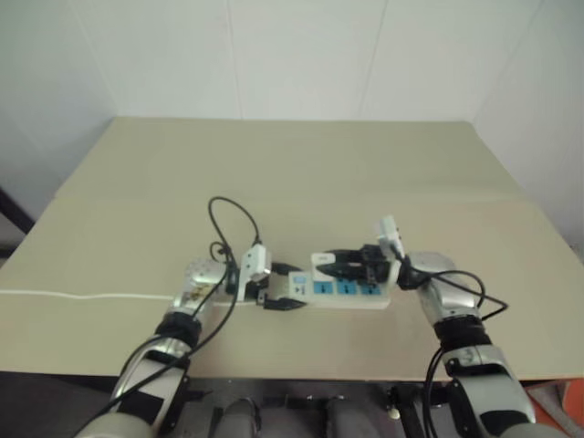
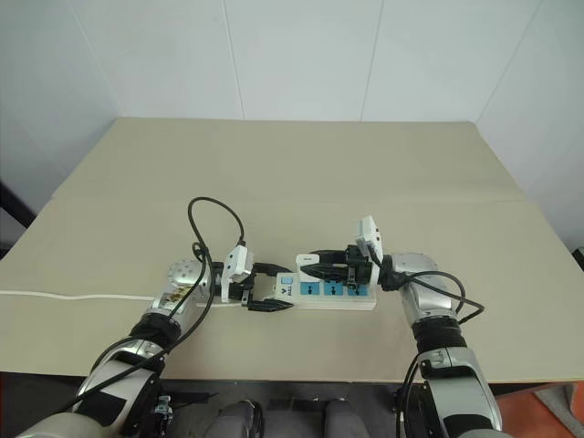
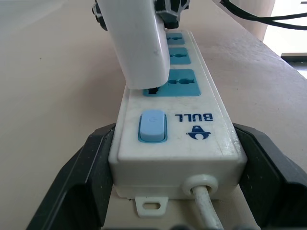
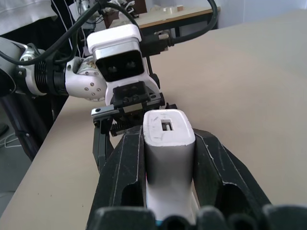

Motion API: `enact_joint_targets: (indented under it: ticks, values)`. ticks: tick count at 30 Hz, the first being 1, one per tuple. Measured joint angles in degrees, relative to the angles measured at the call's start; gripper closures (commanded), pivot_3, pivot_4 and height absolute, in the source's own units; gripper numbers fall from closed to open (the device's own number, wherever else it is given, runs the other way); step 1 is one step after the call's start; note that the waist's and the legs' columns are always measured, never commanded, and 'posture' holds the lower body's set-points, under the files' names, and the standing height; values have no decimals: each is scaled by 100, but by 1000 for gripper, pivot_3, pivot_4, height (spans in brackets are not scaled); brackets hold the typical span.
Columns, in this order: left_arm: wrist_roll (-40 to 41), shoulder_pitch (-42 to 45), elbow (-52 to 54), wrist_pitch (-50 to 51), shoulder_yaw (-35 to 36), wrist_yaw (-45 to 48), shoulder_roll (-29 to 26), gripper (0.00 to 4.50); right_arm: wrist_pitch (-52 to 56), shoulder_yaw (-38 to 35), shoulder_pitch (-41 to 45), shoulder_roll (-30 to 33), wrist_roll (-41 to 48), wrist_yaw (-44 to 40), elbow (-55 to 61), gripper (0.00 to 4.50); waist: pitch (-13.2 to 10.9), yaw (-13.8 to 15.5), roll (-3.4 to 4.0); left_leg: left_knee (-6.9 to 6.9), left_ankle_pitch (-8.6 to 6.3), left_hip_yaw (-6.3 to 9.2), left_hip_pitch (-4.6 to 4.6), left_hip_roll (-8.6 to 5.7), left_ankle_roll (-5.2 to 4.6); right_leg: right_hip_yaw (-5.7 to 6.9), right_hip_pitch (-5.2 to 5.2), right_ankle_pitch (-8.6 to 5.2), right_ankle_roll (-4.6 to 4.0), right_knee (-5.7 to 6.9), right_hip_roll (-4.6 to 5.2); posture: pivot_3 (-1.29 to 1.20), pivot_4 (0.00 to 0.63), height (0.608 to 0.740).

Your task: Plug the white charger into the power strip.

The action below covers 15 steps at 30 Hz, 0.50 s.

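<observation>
The power strip [image 1: 351,290] lies on the table, a long white bar with blue outlet faces and a pale blue switch [image 3: 152,126] at its left end. My left gripper [image 1: 285,287] has a black finger [image 3: 91,177] pressed against each side of that end. My right gripper [image 2: 315,265] points left over the strip, shut on the white charger [image 4: 168,134]. The charger [image 3: 141,43] stands tilted over the outlet nearest the switch, its lower end at the blue face. Its prongs are hidden.
The strip's thin white cord [image 1: 82,295] runs left across the beige table [image 1: 292,173] to its left edge. Black cable loops [image 1: 233,214] rise from my left wrist. White walls stand behind the table; its front edge lies just below my hands.
</observation>
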<state>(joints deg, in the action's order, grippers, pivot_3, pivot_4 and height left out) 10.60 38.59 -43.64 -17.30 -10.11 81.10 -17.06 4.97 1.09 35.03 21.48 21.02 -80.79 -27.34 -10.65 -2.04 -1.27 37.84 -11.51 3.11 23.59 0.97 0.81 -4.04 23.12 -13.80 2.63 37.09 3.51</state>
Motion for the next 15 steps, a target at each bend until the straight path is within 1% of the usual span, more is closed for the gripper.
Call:
enact_joint_targets:
  ticks: [9, 15]
  values:
    - [-2, 62, -97, -24, 1, 38, 4, 1241, -641, 31, -52, -13, -6, -98, -159, 3395, 0, -2, 0, 0, 0, 0, 0, 0, 0, 0, -1, 0, 0, 0, 0, 0, 150, 740]
    - [-14, 74, -138, -38, 1, 49, 1, 1241, -1152, 45, -44, -91, -3, -220, -521, 3395, 0, -13, 0, 0, 0, 0, -15, 0, 0, 0, -13, 0, 0, -1, 0, 0, 150, 740]
